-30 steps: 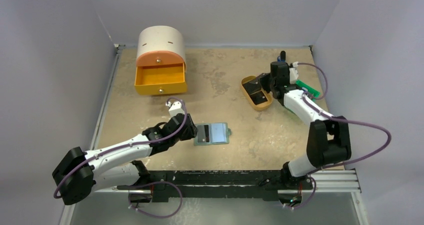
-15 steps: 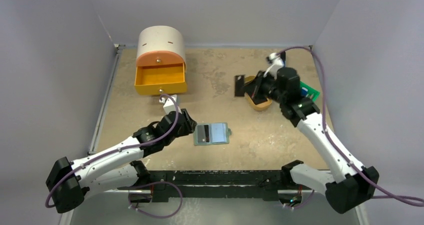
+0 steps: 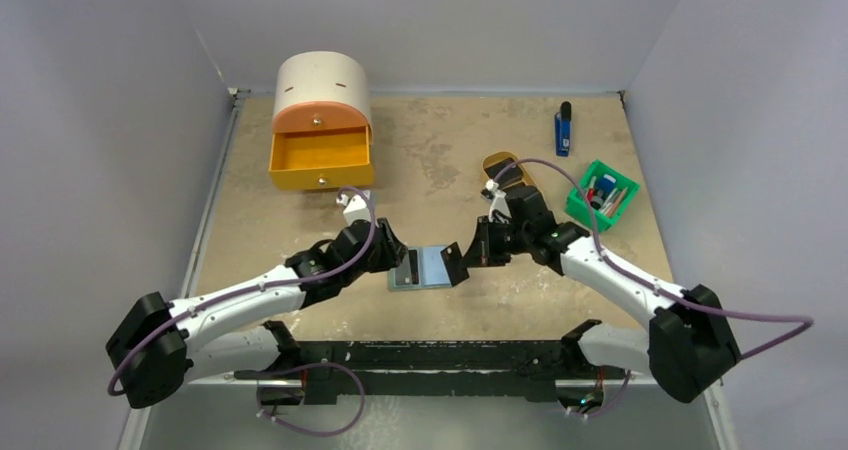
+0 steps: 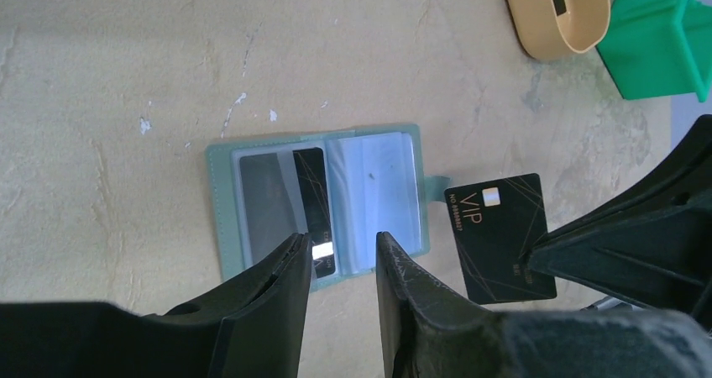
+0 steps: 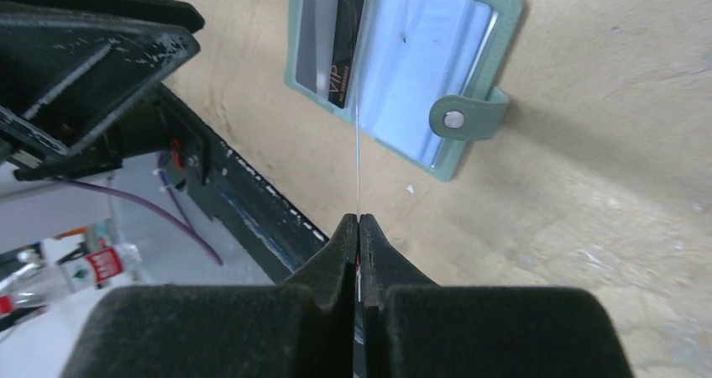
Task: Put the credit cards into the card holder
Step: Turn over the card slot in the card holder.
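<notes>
The right pincer (image 5: 358, 223) was clamped shut on a black credit card (image 4: 502, 235) just beside the open card holder (image 4: 369, 185). The left pincer (image 4: 340, 252) hovered over it, part open and empty.

The wallet (image 3: 428, 270) lies open. The right gripper (image 3: 470, 255) holds a black card (image 3: 455, 264), seemingly tilted, at its right edge; the left gripper (image 3: 397, 260) hovers at its left edge.

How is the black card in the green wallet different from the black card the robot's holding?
The tucked black card lies flat, partly inside a pocket of the grey-green folding wallet; the held black card is pinched by one edge in the right gripper, outside it. The tucked card is partly covered; the held card shows almost whole. Both say VIP.
</notes>
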{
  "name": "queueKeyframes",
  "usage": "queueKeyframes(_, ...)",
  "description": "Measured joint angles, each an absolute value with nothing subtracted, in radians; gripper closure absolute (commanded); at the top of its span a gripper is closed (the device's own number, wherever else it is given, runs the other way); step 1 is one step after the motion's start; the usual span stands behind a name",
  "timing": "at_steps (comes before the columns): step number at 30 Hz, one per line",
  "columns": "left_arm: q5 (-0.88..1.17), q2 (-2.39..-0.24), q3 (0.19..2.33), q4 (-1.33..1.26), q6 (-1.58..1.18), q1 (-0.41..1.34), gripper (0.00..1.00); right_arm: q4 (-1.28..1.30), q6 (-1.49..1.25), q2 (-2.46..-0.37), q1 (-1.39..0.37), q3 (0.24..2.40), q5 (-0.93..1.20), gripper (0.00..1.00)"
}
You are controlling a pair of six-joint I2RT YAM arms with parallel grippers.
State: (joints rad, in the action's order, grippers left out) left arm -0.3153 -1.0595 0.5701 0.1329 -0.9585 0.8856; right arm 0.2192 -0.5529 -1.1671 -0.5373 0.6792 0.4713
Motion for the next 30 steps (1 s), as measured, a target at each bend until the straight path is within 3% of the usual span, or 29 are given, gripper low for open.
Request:
queueKeyframes(14, -0.284, -1.139, 0.570, 0.088, -0.977, 0.886, 0.67, 0.150, -0.693, -1.322, -0.538, 0.649, 0.490, 1.00)
queueKeyframes(22, -0.221, -1.258, 0.581, 0.004, -0.978, 0.895, 0.67, 0.153, -0.709, -1.327, -0.538, 0.623, 0.478, 1.00)
queueKeyframes(30, -0.197, -1.401, 0.661, -0.012, -0.976, 0.943, 0.60, 0.194, -0.715, -1.264, -0.538, 0.613, 0.427, 1.00)
